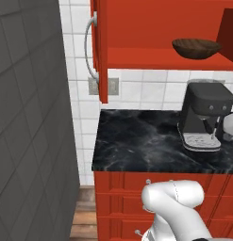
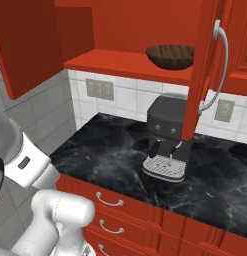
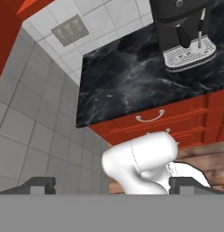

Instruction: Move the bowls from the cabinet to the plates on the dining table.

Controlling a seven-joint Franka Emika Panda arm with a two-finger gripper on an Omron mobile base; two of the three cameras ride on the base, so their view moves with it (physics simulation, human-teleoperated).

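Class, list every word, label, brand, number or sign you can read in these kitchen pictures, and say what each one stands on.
None: no readable text in any view.
The coffee machine carries no legible brand; its front dials are unmarked.
The wall outlets are blank.

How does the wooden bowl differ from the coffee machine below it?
The dark brown wooden bowl is low, round and open-topped; the black coffee machine is tall and boxy. The bowl sits on the red cabinet shelf, the machine on the black marble counter. Both are dark.
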